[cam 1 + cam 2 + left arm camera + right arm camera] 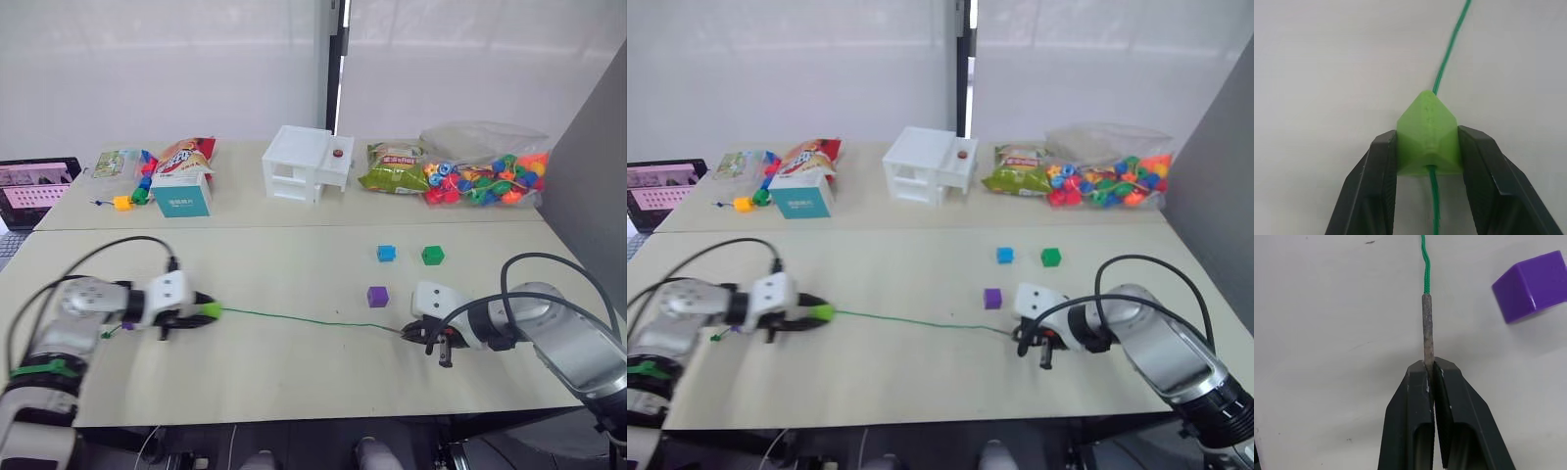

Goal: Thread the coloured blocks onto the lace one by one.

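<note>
The left gripper (201,311) squeezes the light green block (1427,134), already on the lace (294,318). The right gripper (1429,369) pinches the lace's dark tip (1427,325). The purple block (377,296) sits just beside that tip, nearest the right gripper.

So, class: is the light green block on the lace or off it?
On: the lace enters the light green block and exits between the left gripper's fingers.

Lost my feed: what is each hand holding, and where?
Left hand grips the light green block by two opposite sides, lace through it. Right hand pinches the lace's dark tip.
</note>
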Available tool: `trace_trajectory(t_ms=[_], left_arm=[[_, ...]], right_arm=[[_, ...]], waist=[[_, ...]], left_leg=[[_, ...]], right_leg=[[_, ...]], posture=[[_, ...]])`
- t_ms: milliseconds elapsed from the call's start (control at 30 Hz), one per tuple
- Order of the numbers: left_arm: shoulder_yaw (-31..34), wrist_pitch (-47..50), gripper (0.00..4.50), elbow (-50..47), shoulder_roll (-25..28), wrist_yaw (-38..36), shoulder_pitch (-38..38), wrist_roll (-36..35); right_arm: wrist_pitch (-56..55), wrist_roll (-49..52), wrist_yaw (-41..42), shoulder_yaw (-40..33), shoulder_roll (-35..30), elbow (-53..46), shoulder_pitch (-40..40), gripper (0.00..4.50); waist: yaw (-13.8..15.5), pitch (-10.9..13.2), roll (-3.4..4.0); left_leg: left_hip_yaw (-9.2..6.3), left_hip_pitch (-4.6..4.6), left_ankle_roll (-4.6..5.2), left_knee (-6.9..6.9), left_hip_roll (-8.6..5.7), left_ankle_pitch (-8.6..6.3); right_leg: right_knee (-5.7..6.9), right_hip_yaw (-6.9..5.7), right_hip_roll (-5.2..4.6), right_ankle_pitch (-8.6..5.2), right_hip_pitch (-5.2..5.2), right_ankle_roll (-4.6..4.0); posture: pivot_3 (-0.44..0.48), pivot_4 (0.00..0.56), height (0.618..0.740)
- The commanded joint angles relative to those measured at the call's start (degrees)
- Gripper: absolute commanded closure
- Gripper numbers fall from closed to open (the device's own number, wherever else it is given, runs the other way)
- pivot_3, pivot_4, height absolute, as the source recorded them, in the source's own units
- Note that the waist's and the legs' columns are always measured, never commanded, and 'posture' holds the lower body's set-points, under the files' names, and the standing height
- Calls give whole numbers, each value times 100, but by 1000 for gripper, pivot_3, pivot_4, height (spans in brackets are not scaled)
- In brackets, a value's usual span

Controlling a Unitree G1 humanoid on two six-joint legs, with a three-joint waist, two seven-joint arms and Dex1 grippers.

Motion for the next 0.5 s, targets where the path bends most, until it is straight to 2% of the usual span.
trace_trajectory(t_ms=[33,133,200,400,500], left_arm=[[-120,-497,3149,688,251,-34,-37,482],[91,-200,3149,1046,242,-254,-342,207],[177,-68,2103,1163,252,-496,-591,96],[364,88,99,1529,276,-570,-1364,120],[478,414,38,1352,86,-848,-1794,-130]], right_arm=[[-130,-33,74,-34,8,-64,-104,4500],[-172,-51,115,-13,12,-15,-119,4500],[-169,-51,134,-14,15,-24,-115,4500],[-147,-35,160,-40,-12,-75,-43,4500],[-109,-15,165,-59,-44,-113,20,4500]], waist=[[37,0,0],[28,0,0],[9,0,-1],[3,6,-10],[27,6,-12]], left_leg=[[0,-1,0,0,0,0],[1,-1,0,2,-2,0],[2,-1,0,2,-2,0],[-4,-25,0,12,-2,0],[-4,-30,0,20,-3,0]], right_leg=[[-1,0,-1,0,3,0],[0,-2,-2,0,5,0],[6,-2,0,0,2,0],[15,-8,2,0,-19,0],[18,-9,-2,0,-18,1]], posture=[[0,150,740],[0,150,740],[0,150,740],[0,150,740],[0,150,740]])
